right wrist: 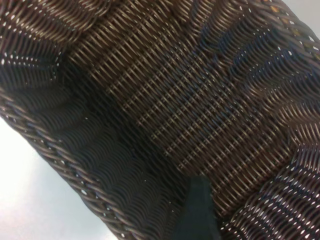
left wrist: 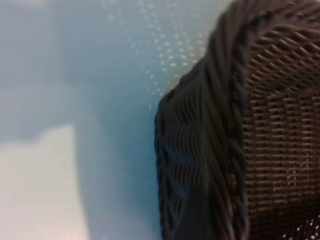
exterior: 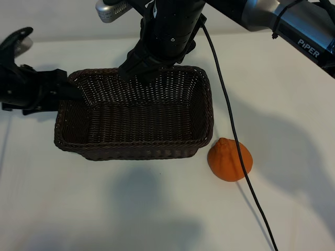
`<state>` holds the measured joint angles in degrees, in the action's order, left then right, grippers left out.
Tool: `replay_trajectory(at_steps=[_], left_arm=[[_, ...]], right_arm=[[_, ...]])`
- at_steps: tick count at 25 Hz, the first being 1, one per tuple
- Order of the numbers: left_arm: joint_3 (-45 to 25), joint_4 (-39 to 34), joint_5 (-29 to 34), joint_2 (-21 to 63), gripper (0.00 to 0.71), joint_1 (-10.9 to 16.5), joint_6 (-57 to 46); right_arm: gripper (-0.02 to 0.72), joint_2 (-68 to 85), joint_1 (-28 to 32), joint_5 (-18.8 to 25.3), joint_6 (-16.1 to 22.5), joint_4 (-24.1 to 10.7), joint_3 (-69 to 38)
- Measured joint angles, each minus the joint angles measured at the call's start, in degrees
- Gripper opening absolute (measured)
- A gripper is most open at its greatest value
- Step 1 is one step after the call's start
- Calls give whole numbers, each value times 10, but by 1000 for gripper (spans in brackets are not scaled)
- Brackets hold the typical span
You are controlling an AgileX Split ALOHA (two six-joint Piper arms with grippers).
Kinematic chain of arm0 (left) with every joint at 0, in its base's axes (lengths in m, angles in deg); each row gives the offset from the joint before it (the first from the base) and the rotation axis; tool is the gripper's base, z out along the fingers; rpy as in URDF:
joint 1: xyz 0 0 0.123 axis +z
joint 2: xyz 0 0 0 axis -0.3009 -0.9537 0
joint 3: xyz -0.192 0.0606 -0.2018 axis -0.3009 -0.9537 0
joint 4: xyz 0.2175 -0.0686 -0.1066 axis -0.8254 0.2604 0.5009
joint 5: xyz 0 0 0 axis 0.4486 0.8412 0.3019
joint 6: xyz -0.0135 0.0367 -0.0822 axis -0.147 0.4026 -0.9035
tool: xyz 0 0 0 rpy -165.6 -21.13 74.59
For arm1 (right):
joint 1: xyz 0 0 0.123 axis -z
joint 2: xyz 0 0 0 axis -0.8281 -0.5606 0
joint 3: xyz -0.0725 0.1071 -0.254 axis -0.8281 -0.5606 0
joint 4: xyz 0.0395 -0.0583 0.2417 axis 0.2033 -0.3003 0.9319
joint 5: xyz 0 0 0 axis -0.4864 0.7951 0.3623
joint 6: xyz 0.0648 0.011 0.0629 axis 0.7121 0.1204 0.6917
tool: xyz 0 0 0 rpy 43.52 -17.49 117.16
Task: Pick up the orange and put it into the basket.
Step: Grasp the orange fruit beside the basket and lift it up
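- orange (exterior: 230, 160) on the desk (exterior: 293, 104), just right of the basket (exterior: 201, 83) near-right corner, outside it, nothing gripping it
- right hand (exterior: 137, 67) over basket's far rim, well apart from orange; fingers spread, empty
- left hand (exterior: 70, 91) at basket's left rim; fingers' state: cannot tell
- black cable (exterior: 230, 125) crosses over the orange

Dark brown woven basket (right wrist: 165, 100) filling nearly the whole view, its flat inner floor running from 10 o'clock to 4 o'clock, braided rim at 7 o'clock, pale worktop (right wrist: 35, 200) beyond, dark fingertip (right wrist: 199, 210) at 6 o'clock
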<state>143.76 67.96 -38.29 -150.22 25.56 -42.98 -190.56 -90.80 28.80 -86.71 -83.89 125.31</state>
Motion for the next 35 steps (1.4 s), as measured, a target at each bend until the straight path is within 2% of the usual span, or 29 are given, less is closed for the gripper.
replay_trajectory(at_steps=[3, 7, 11, 16, 18, 23, 30, 35], left_arm=[[0, -74, 1, 44, 625, 0, -54], [0, -138, 1, 106, 617, 0, -111], [0, -158, 1, 152, 611, 0, -133], [32, -161, 25, 171, 603, 0, -150], [44, -161, 33, 172, 602, 0, -155], [51, -161, 46, 172, 598, 0, -157], [51, -161, 48, 172, 596, -1, -157], [51, -161, 48, 172, 596, -17, -157]], right_arm=[[558, 0, 0, 0, 0, 1, 0], [558, 0, 0, 0, 2, 12, 0], [557, 0, 0, 0, 4, 33, 0], [517, 0, 0, 0, -2, 30, 0], [507, 0, 0, 0, -5, 13, 0], [514, 14, 0, 1, 12, -56, 0], [522, 90, 1, 2, 33, -124, 0], [523, 140, 34, 0, 41, -130, -18]])
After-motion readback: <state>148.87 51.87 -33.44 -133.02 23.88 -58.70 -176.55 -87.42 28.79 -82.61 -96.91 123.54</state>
